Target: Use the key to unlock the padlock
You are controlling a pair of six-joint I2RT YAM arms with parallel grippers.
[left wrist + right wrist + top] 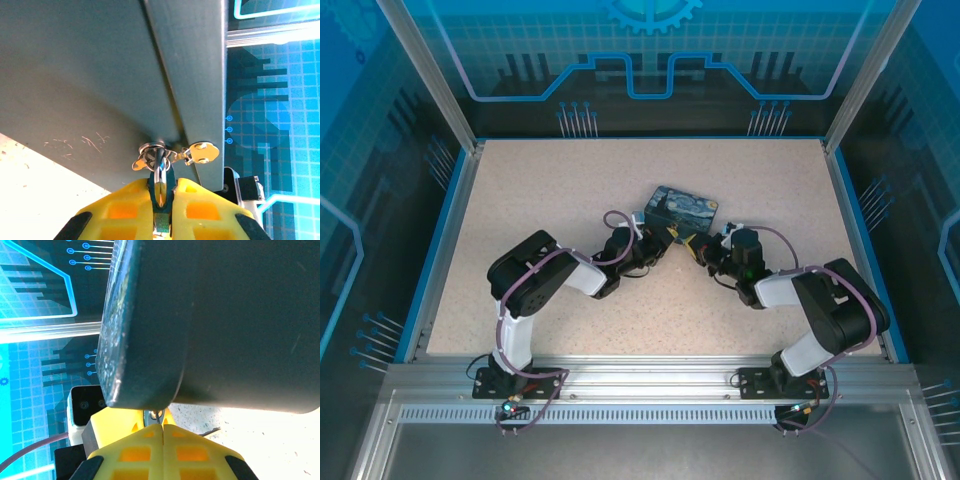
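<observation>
padlock (160, 184) | pinched in left fingers (125, 210) | long axis toward box (100, 75)

no words or numbers can be read anywhere, even on the printed box (682, 210).

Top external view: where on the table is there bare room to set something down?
Free: the speckled beige tabletop left of the dark-blue printed box, and the far right corner. Crowded: mid-table, where left gripper and right gripper meet at the box.
</observation>
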